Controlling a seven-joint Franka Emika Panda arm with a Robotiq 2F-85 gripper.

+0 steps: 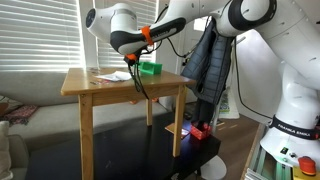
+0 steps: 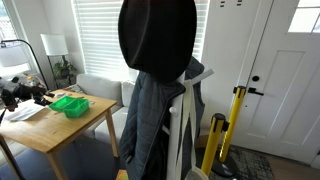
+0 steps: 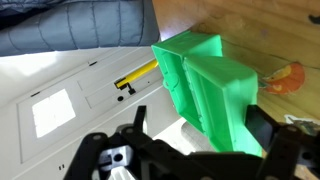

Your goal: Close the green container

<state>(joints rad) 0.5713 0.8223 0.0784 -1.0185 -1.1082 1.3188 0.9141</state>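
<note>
Wide-open tool (image 3: 190,158) hovers at the near end of the green container (image 3: 205,90), whose long axis runs straight ahead.

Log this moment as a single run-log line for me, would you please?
task: close green container | gripper: open, next to container | state: appears not closed | nearby: white papers

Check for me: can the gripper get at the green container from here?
Probably yes. The gripper hangs right by the green container, jaws apart, and nothing lies between them; the white papers lie off beside it.
</note>
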